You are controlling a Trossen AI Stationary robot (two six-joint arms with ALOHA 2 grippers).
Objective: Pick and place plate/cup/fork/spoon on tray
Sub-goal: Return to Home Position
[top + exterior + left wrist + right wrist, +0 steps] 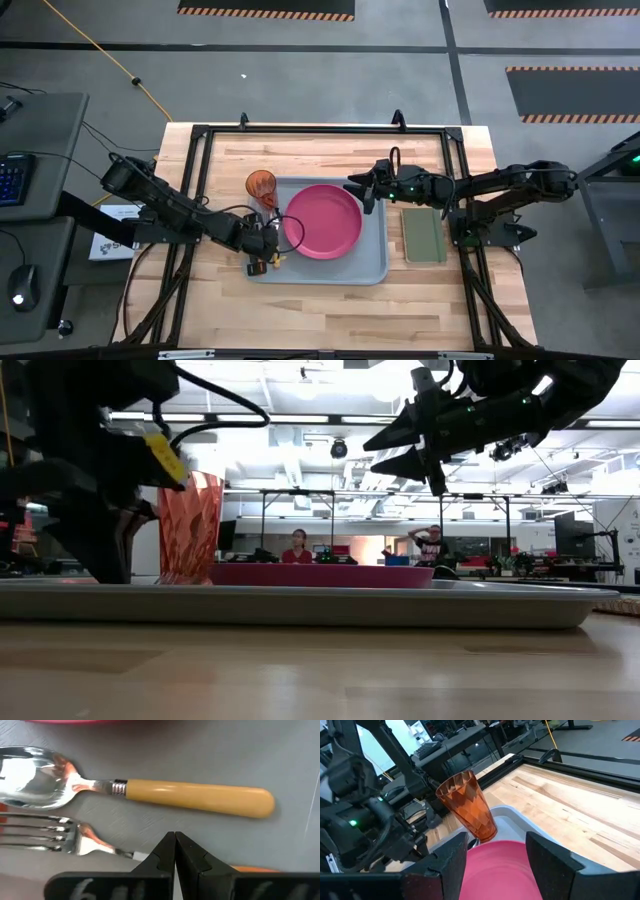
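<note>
The pale blue-grey tray (370, 268) lies mid-table. The pink plate (322, 221) rests flat on it. The red-orange cup (261, 186) stands upright on the tray's far left corner. A spoon (150, 790) with a yellow handle and a fork (65, 832) with an orange handle (250, 868) lie side by side on the tray's near left corner (265, 265). My left gripper (175, 836) is shut and stands right over the fork's handle, hiding most of it. My right gripper (497, 850) is open and empty, in the air above the plate's far right rim (358, 188). My left gripper's shut fingers (160, 855) point down at the fork's handle, just behind its neck (125, 853). The fingers themselves hide the spot, and I cannot tell whether they touch the handle. The fork lies flat on the tray.
A dark-green rectangular pad (423, 235) lies on the table just right of the tray. A black frame (330, 130) runs along the table's far edge. People show in the room beyond the table in the low view (297, 545).
</note>
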